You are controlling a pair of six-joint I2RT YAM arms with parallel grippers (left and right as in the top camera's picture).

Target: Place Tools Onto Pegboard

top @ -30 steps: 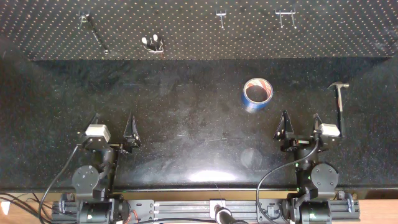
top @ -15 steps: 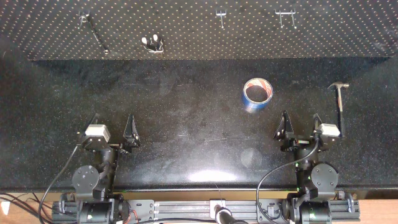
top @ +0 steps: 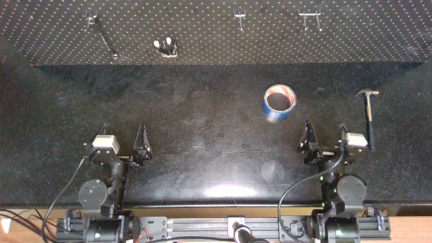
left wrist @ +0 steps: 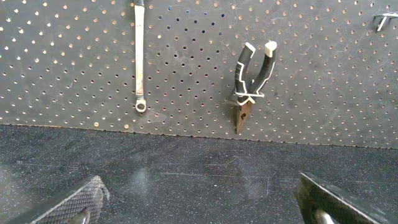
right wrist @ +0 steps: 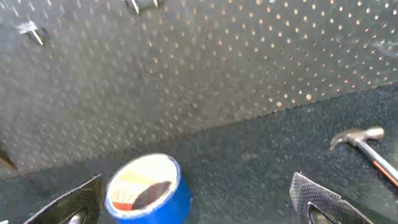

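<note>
Currently one hammer (top: 368, 111), one tape roll (top: 279, 101); left end effector (top: 122, 129), right end effector (top: 326, 128) released.

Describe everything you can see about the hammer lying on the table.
The hammer is slim, with a silvery metal head that looks clawed and a thin dark handle. It lies flat on the black tabletop near its right edge, head toward the pegboard, handle pointing back toward the right arm's base. Nothing holds it: the open right gripper sits just left of the handle, and the blue tape roll lies well apart, farther left.
</note>
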